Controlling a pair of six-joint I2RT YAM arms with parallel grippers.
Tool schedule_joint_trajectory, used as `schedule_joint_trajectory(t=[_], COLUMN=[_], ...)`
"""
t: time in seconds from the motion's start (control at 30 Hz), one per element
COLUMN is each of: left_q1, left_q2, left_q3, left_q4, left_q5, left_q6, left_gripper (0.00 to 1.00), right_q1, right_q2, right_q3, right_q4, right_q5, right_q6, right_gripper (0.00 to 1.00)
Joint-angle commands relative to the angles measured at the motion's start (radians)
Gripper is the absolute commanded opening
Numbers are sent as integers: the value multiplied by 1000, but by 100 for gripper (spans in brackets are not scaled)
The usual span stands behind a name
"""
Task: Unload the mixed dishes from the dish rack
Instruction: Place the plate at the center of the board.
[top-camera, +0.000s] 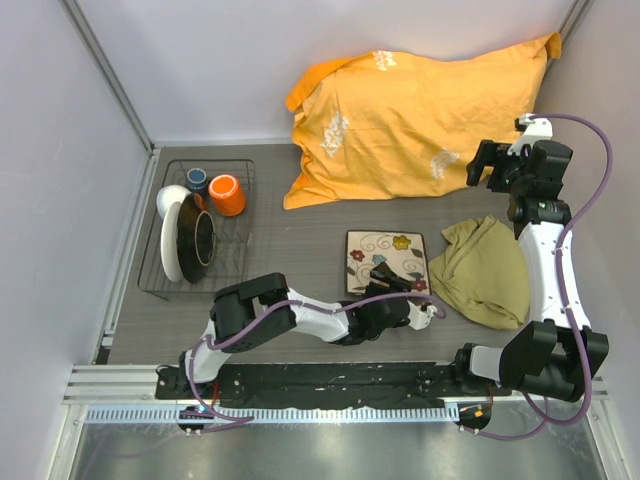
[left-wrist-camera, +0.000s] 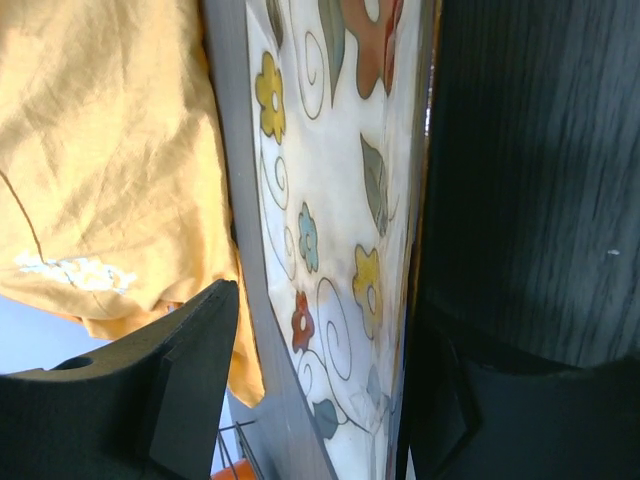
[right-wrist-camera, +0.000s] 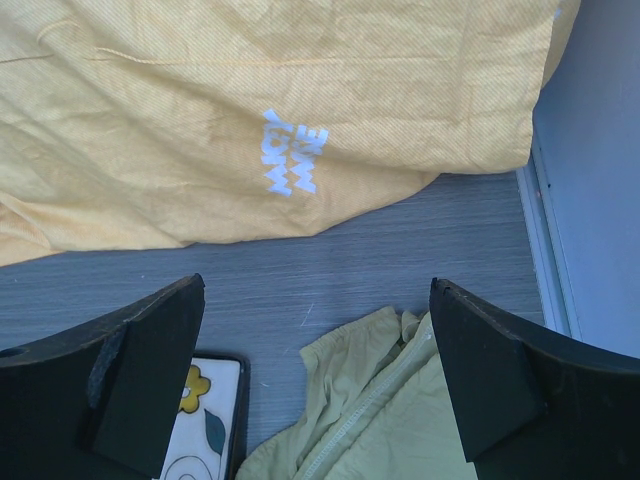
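Note:
The square white plate with coloured flowers (top-camera: 386, 258) lies flat on the table, right of centre. My left gripper (top-camera: 385, 280) reaches over its near edge. In the left wrist view the plate (left-wrist-camera: 330, 200) fills the space between the open jaws of my left gripper (left-wrist-camera: 325, 300), and the left finger (left-wrist-camera: 190, 370) stands apart from it. The dish rack (top-camera: 240, 215) at the left holds the white bowl (top-camera: 170, 200), the round dark-rimmed plate (top-camera: 190, 245), the orange mug (top-camera: 227, 194) and the dark blue cup (top-camera: 197, 179). My right gripper (top-camera: 487, 163) is raised at the far right, open and empty (right-wrist-camera: 315, 285).
A large orange cloth (top-camera: 420, 110) lies at the back of the table and also shows in the right wrist view (right-wrist-camera: 250, 110). An olive-green cloth (top-camera: 485, 270) lies just right of the square plate. White walls close in the left, back and right sides.

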Motion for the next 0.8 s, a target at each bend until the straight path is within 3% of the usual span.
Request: schedule_joint_trajectory(t=[0.0,0.63,0.77], left_q1=[-1,-1,-1], left_q2=[-105,-114,-121], left_q3=[85,135,166], left_q4=[-121,-289,-388], left_q5=[22,79,122], left_q6=[-110,-205,-257], left_gripper=[66,70,72], right_q1=[-5,-6,-8], right_q2=[-5,-5,0], right_q3=[-1,-3,-3], right_q4=[41,38,38], right_q5=[-16,-22,-22], right_q6=[0,-2,-5], right_gripper=[100,100,100])
